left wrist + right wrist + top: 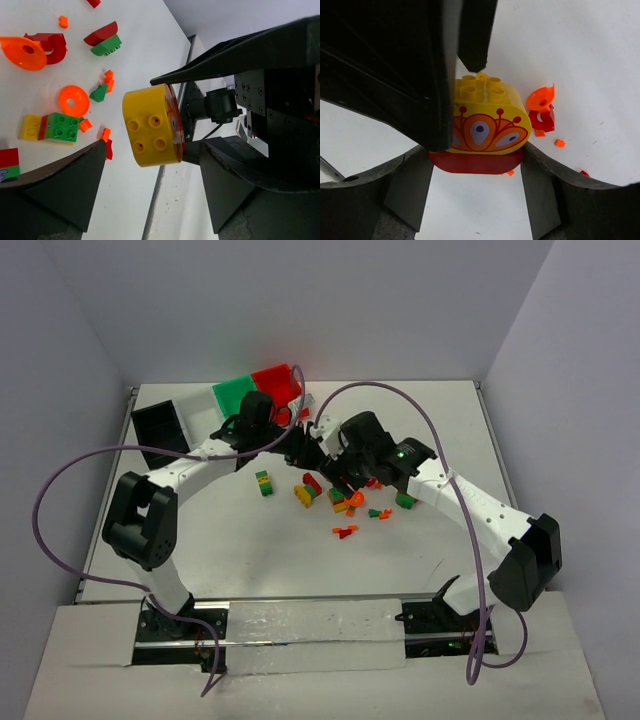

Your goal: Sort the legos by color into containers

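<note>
Yellow four-stud brick (485, 125), orange-printed, red-based, hangs over the surface (450, 420) at 11 o'clock of the loose legos (345, 502), clamped by the right pincer (476, 157); the left pincer (152, 145) gapes wide around it.

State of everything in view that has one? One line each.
Left pincer: open, either side of yellow brick.
Right pincer: shut on yellow brick.
Loose legos: scattered, unsorted.
Bins: upright, open-topped; contents unclear.
</note>
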`<control>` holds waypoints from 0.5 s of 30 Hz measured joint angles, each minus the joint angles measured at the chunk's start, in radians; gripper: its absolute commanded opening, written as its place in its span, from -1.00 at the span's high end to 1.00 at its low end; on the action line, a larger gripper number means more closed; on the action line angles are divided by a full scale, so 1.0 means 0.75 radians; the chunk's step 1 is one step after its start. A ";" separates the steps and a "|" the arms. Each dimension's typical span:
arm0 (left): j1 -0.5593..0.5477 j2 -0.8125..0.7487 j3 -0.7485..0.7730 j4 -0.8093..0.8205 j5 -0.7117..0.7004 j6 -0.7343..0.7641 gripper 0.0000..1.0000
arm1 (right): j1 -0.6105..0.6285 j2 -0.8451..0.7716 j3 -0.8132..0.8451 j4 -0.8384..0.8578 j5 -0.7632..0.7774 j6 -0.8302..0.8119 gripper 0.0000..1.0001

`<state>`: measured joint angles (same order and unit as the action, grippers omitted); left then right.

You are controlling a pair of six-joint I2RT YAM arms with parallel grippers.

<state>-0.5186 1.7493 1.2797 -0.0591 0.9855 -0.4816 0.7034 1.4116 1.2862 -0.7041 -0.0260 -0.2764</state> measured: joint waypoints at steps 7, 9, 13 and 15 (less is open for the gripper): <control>-0.006 0.036 -0.001 0.039 0.058 -0.059 -0.15 | 0.037 0.013 0.043 -0.009 0.010 -0.003 -0.26; -0.006 0.047 -0.005 0.067 0.080 -0.092 0.09 | 0.040 0.017 0.048 -0.010 0.013 -0.004 -0.31; -0.004 0.047 -0.015 0.094 0.097 -0.155 0.47 | 0.042 0.026 0.048 -0.015 0.033 -0.006 -0.71; -0.001 0.047 -0.031 0.117 0.115 -0.170 0.67 | 0.046 0.026 0.048 -0.013 0.041 -0.005 -0.95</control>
<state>-0.5191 1.7847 1.2567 0.0287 1.0715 -0.6089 0.7376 1.4313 1.3220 -0.7140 0.0050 -0.2798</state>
